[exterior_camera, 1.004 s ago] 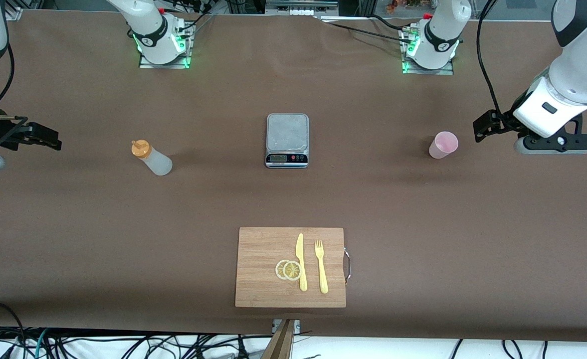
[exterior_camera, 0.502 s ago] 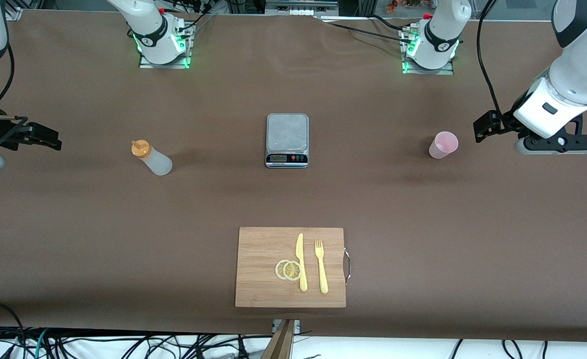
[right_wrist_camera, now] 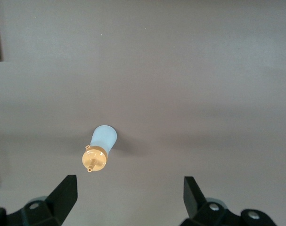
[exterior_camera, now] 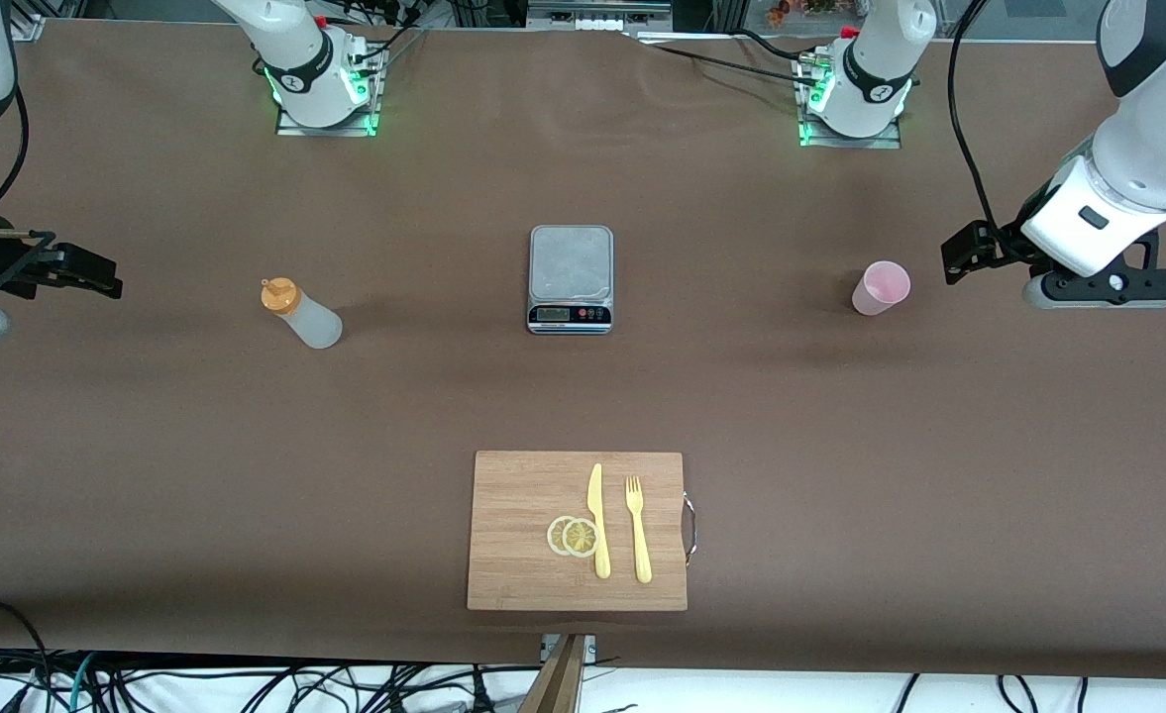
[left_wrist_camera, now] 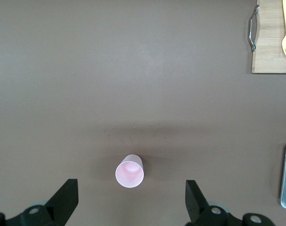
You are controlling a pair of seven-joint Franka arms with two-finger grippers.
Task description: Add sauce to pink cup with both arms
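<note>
Stock on the brown worktop (exterior_camera: pixel 147 446): one sauce bottle (exterior_camera: pixel 302 314), whitish with an orange nozzle cap, standing upright toward the right arm's end; one pink cup (exterior_camera: pixel 880 287), upright and apparently empty, toward the left arm's end; one kitchen scale (exterior_camera: pixel 570 278) between them; one wooden cutting board (exterior_camera: pixel 577 530) nearer the front camera, bearing two lemon slices (exterior_camera: pixel 573 536), a yellow knife (exterior_camera: pixel 597 520) and a yellow fork (exterior_camera: pixel 638 528). Bottle and cup stand well apart, each untouched. Risks, as judged: the bottle is tall and narrow, so a grasp that arrives off-centre or too high could tip it over; squeezing its soft wall too firmly on pickup might push sauce out before the nozzle is over the cup; the light, tapered cup could slide or topple if one finger reaches it ahead of the other; sauce may miss the small rim if the cup is not steadied while pouring. Left tool (left_wrist_camera: pixel 131 202): up in the air, over the worktop just beside the cup, fingers spread wide, holding and touching nothing; its wrist view lines the cup up between the fingers. Right tool (right_wrist_camera: pixel 128 200): up in the air at the right arm's end of the worktop, fingers spread wide, empty, with the bottle below and between them in its wrist view.
</note>
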